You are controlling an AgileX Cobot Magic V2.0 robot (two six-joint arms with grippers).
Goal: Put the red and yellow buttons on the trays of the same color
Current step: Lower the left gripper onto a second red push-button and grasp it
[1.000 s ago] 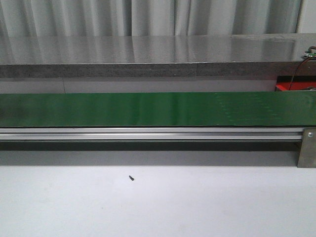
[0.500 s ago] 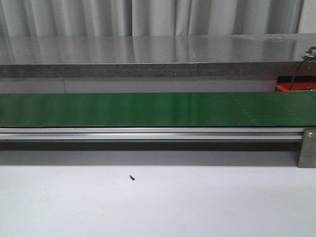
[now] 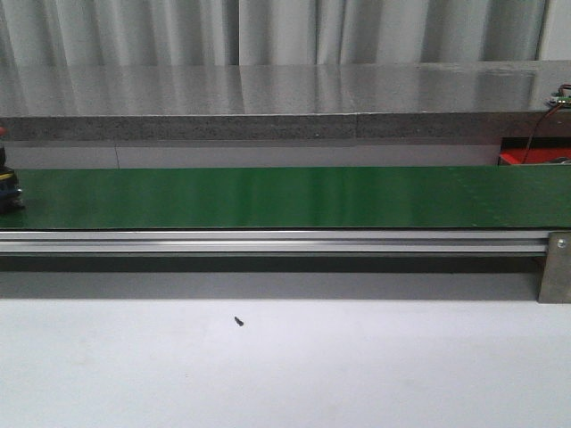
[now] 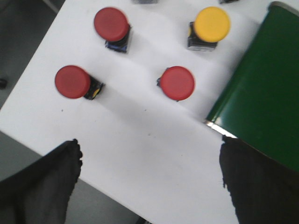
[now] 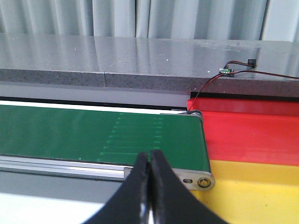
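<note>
Three red buttons (image 4: pixel 111 24) (image 4: pixel 72 82) (image 4: pixel 177 83) and one yellow button (image 4: pixel 211 24) stand on a white surface (image 4: pixel 140 135) in the left wrist view, beside the end of the green belt (image 4: pixel 266 102). My left gripper (image 4: pixel 149 182) hangs open above bare white surface, short of them. A dark-based button (image 3: pixel 7 189) sits on the belt (image 3: pixel 285 196) at the front view's far left edge, cap cut off. My right gripper (image 5: pixel 149 156) is shut and empty near the belt's other end (image 5: pixel 93 135). There a red tray (image 5: pixel 252 135) and a yellow tray (image 5: pixel 261 196) lie side by side.
A grey stone counter (image 3: pixel 268 98) runs behind the belt. An aluminium rail (image 3: pixel 268 241) fronts the belt, with a bracket (image 3: pixel 555 267) at the right. A sliver of the red tray (image 3: pixel 513 158) shows far right. A small dark speck (image 3: pixel 238 320) lies on the white table.
A button has come into the front view at the far left end of the belt, where the belt was bare before.
</note>
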